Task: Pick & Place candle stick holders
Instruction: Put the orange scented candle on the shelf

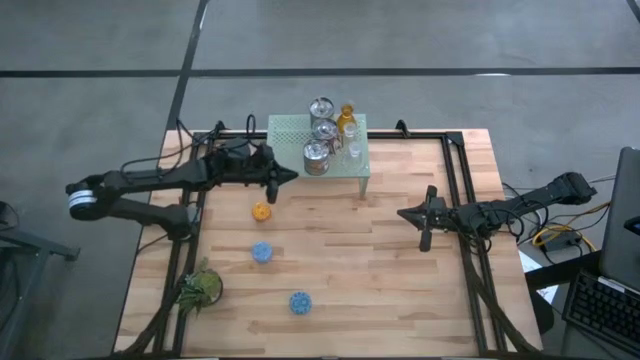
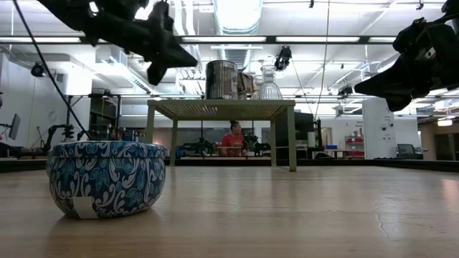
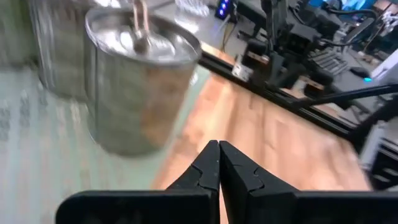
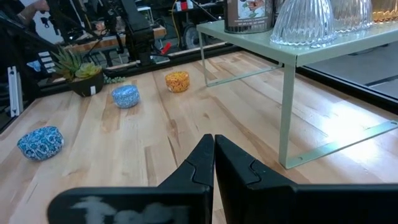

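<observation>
Blue patterned holder (image 2: 106, 178) fills the lower left of the low view, nearest the lens, sitting flat on the wooden table (image 1: 400, 290). It looks like a squat, rigid bowl with a glossy, probably slippery skin; best taken across the rim from above.

Pale-green mesh stand (image 1: 360, 165), upper centre of the high view, is the largest item. On it: three silvery metal holders, the nearest one (image 1: 316, 157) at the stand's front middle, plus an amber glass holder (image 1: 346, 120) and clear glass holders (image 1: 353, 151) toward its right edge. Metal ones judged stiff and fairly light, each with a top handle (image 3: 138, 22) that offers a hold. Glass ones judged fragile and smooth; grip low and gently.

Left gripper (image 1: 290, 176), fingers pressed together and holding nothing, hovers over the stand's front left corner, near the closest metal holder but apart from it.

Right gripper (image 1: 404, 213), also fully closed and empty, sits right of centre, well apart from every holder.

Loose on the table, left of centre: orange holder (image 1: 261, 211), a second blue holder (image 1: 261, 252), and the first blue one at lower centre.

Green plant (image 1: 200, 287) stands lower left.
</observation>
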